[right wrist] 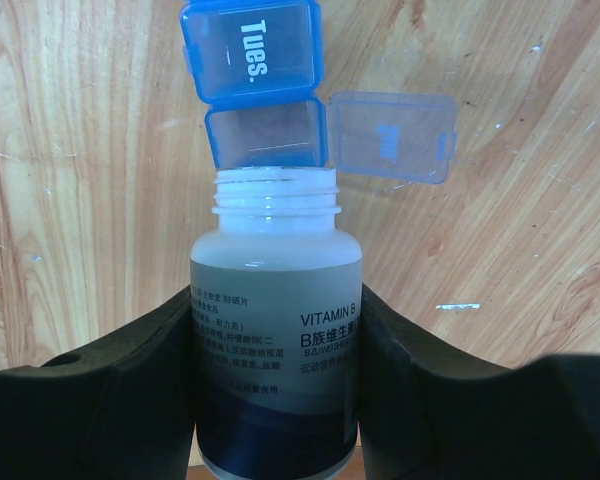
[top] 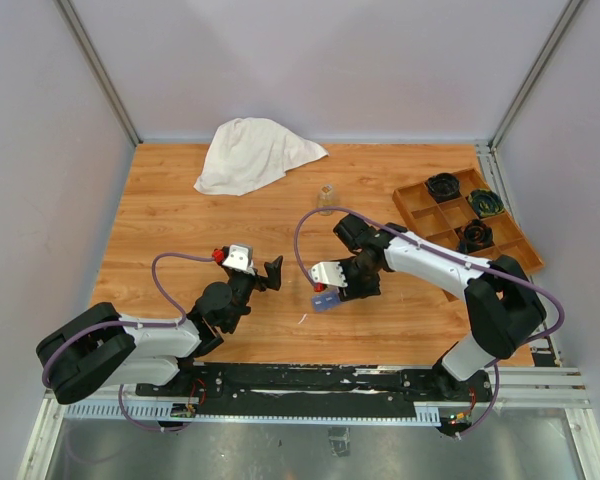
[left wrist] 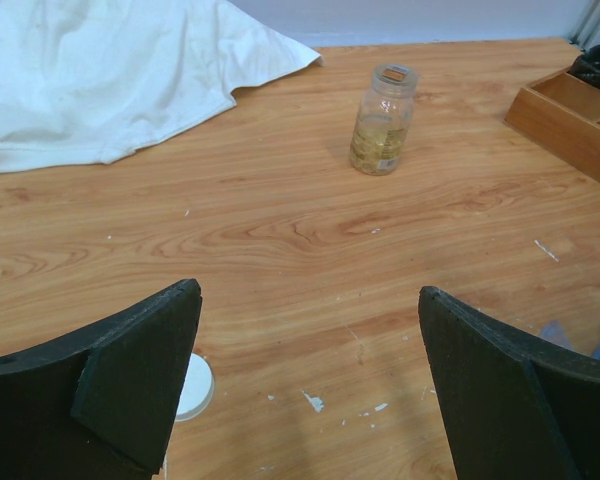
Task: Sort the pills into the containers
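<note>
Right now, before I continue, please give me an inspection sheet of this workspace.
Surface: wooden table, small white specks.
Job's things: blue pill organizer, one lid open; uncapped vitamin bottle, mouth at the open compartment; pill jar standing apart.
Clutter: white cloth, wooden tray, white cap.
Grippers: left gripper open, empty; right gripper shut on the bottle.
Cables: purple cables loop above the table.
Surroundings: plain walls, metal frame.

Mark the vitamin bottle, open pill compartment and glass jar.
vitamin bottle (right wrist: 277,300): right wrist view, its label.
open pill compartment (right wrist: 265,138): right wrist view, its inside.
glass jar (left wrist: 382,125): left wrist view, its side.
</note>
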{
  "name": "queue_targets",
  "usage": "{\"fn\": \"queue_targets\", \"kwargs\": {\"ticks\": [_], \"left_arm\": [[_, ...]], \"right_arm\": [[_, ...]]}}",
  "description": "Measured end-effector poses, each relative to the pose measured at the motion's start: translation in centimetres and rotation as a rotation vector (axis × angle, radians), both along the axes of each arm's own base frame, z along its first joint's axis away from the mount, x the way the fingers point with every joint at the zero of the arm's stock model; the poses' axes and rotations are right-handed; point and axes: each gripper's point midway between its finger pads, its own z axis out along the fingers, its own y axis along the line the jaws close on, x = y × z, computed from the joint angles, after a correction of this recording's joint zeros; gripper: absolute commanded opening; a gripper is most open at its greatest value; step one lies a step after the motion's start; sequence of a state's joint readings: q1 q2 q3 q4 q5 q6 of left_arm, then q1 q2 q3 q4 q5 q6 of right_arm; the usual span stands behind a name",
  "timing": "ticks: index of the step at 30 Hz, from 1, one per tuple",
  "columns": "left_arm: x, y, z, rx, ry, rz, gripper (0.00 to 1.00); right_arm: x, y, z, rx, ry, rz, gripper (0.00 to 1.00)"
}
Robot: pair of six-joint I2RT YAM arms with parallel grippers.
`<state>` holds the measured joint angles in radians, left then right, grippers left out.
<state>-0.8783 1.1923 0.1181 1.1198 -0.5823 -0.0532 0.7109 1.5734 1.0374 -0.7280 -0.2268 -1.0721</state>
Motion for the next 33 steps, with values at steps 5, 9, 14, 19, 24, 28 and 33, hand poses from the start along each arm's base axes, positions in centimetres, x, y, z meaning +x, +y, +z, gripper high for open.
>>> {"fn": "queue_targets", "kwargs": {"ticks": [5, 9, 14, 19, 24, 28, 33], "left_arm": [[0.00, 0.00, -0.01, 0.000, 0.000, 0.000, 0.99], [0.00, 0.00, -0.01, 0.000, 0.000, 0.000, 0.99], [0.00, -0.01, -0.01, 0.000, 0.000, 0.000, 0.99], [0.00, 0.00, -0.01, 0.001, 0.000, 0.000, 0.99], [0.00, -0.01, -0.01, 0.000, 0.000, 0.000, 0.99], [0.00, -0.01, -0.01, 0.000, 0.000, 0.000, 0.99], [0.00, -0.01, -0.01, 0.000, 0.000, 0.000, 0.99]], "right_arm": [[-0.02, -0.03, -0.01, -0.001, 0.001, -0.002, 0.01], [0.16, -0.07, 0.00, -0.004, -0.008, -0.005, 0.01], [0.43, -0.17, 0.02, -0.006, -0.017, -0.012, 0.01], [0.39, -0.17, -0.03, -0.004, -0.015, -0.012, 0.01], [0.37, -0.16, -0.03, -0.004, -0.013, -0.012, 0.01], [0.35, -0.12, -0.01, -0.002, -0.013, -0.011, 0.01], [0.40, -0.11, 0.00, -0.001, -0.015, -0.012, 0.01]]}}
